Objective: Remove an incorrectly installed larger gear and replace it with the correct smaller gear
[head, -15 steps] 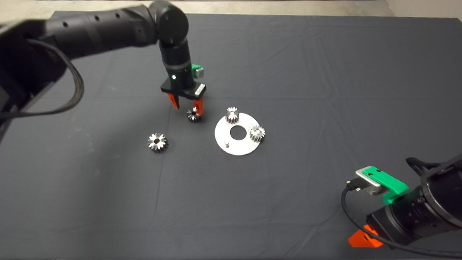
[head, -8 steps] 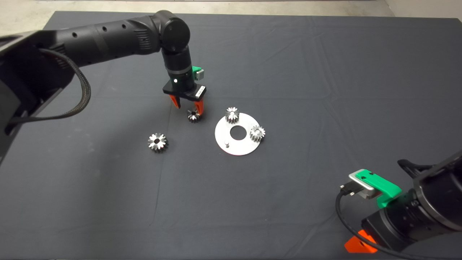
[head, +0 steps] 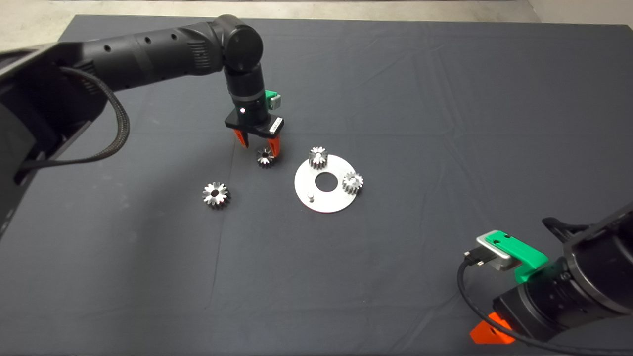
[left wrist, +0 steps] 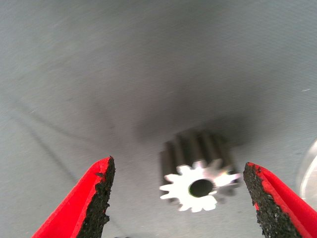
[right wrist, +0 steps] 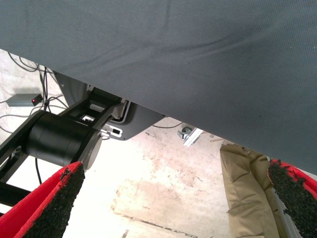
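The smaller gear (head: pixel 265 157) lies on the mat left of the round silver plate (head: pixel 330 203). My left gripper (head: pixel 257 144) hovers just over it, open. In the left wrist view the smaller gear (left wrist: pixel 198 178) lies between the two fingers, apart from both and nearer one pad (left wrist: pixel 262 196); my left gripper (left wrist: pixel 178 167) is not touching it. The larger gear (head: pixel 215 194) lies flat on the mat further left, alone. My right gripper (head: pixel 489 332) waits at the lower right edge; the right wrist view shows my right gripper (right wrist: pixel 176 171) open and empty.
The plate carries two small gears, one at its far edge (head: pixel 318 156) and one at its right edge (head: pixel 352 182), and a bare pin (head: pixel 310 197) at its near left. The plate's rim (left wrist: pixel 309 173) shows in the left wrist view. The right wrist view shows floor beyond the mat.
My left gripper has shifted slightly right and down over the smaller gear, still open. My right arm has drifted a little lower and left. The gears have not moved.
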Tool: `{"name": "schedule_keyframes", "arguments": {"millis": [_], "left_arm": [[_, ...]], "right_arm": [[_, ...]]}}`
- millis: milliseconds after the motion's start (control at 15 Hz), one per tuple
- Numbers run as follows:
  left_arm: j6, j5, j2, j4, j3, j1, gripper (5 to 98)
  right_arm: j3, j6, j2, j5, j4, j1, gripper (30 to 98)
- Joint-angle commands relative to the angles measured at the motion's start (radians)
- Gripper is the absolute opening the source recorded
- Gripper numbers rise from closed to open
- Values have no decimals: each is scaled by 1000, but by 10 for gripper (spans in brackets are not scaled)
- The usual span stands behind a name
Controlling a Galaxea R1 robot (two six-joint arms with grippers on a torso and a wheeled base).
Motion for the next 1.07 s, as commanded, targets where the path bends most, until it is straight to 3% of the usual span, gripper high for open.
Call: {"name": "schedule_keyframes", "arguments": {"millis": [0,667,1000], "left_arm": [[-1,12,-1,9,5,-12,646],[-16,7,-17,11,11,5,646],[-18,0,-5,11,11,31,646]], "right_arm": [[-2,6,1,-80,39,25,977],[-12,6,-12,-80,40,43,977],[-15,6,-10,-80,42,48,977]]}}
